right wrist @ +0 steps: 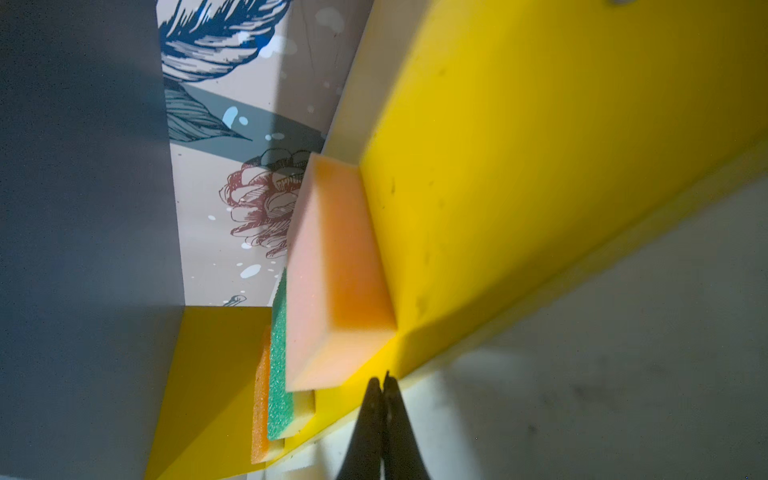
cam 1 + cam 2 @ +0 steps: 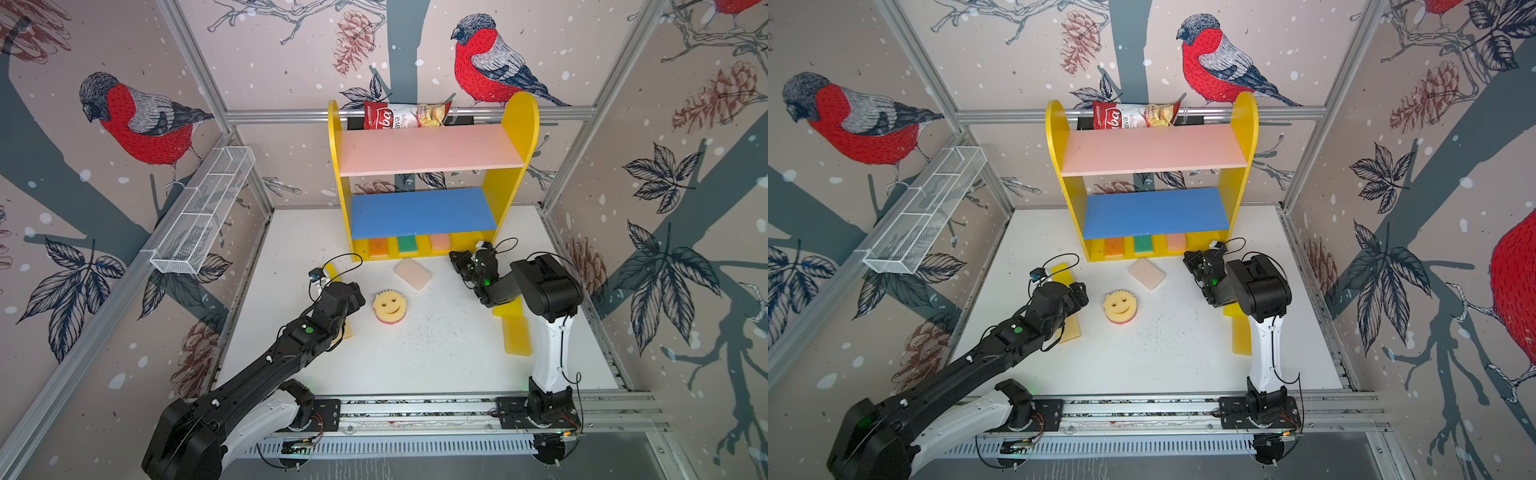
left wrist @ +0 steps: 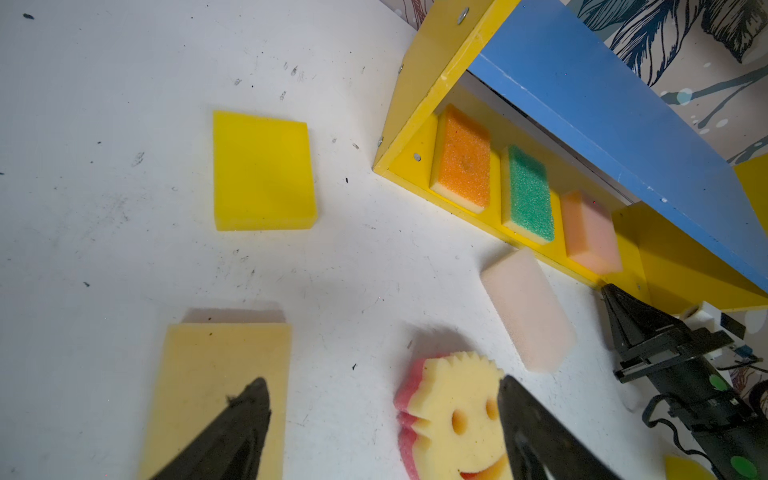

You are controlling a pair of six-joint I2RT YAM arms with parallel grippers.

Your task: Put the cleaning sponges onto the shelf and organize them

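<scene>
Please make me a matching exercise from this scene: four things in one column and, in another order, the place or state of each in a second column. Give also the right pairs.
Column one
1. green sponge
2. smiley-face sponge
3. chips bag
4. right gripper

Column two
A. shut
B. on the white table
C. on the yellow base of the shelf
D. by the back edge of the pink board

Pairs: 1-C, 2-B, 3-D, 4-A

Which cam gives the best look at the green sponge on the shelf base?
Left wrist: green sponge shows whole, scrub face and side. In both top views the blue board hides its back part. Right wrist: only an edge strip, behind the salmon sponge.
</scene>
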